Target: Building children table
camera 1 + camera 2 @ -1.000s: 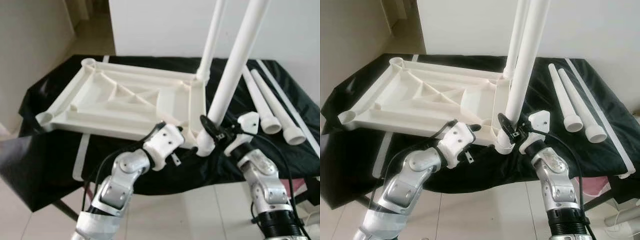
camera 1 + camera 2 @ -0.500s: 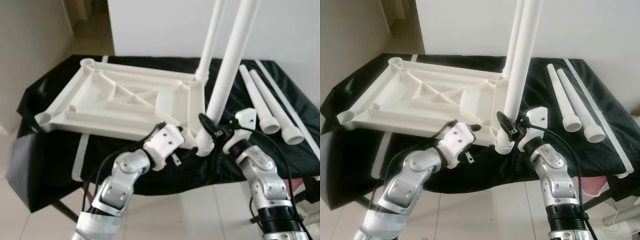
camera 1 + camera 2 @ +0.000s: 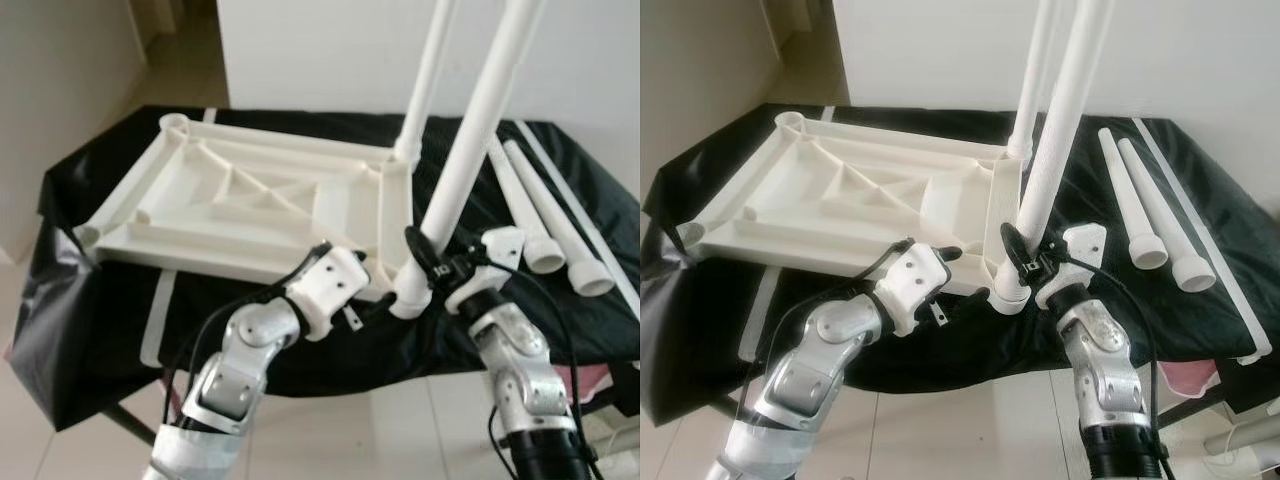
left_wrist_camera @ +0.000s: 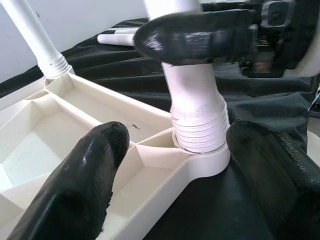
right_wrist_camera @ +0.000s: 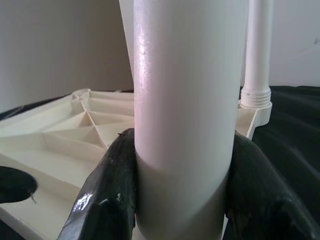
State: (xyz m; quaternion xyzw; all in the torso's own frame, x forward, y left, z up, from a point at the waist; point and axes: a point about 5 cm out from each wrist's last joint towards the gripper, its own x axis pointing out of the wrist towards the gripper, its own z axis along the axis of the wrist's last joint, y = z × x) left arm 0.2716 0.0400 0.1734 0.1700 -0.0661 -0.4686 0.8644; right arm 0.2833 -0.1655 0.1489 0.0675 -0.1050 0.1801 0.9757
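Note:
A white plastic tabletop (image 3: 250,200) lies upside down on a table draped in black cloth. One white leg (image 3: 428,70) stands in its far right corner. A second leg (image 3: 475,150) stands in the near right corner socket (image 4: 200,160), threads showing at its base. My right gripper (image 3: 425,262) is shut on this near leg just above the socket, its fingers (image 5: 112,190) pressed on both sides of the tube (image 5: 185,75). My left gripper (image 4: 180,145) is open, one finger (image 4: 95,170) over the tabletop's rib and the other outside the corner.
Two loose white legs (image 3: 1130,205) (image 3: 1165,215) lie side by side on the black cloth (image 3: 590,180) at the right. A white wall stands behind the table. The cloth hangs over the near edge above a tiled floor (image 3: 60,450).
The near leg's top has tipped slightly further to the right, with my right gripper still on it. The left gripper has stayed at the corner.

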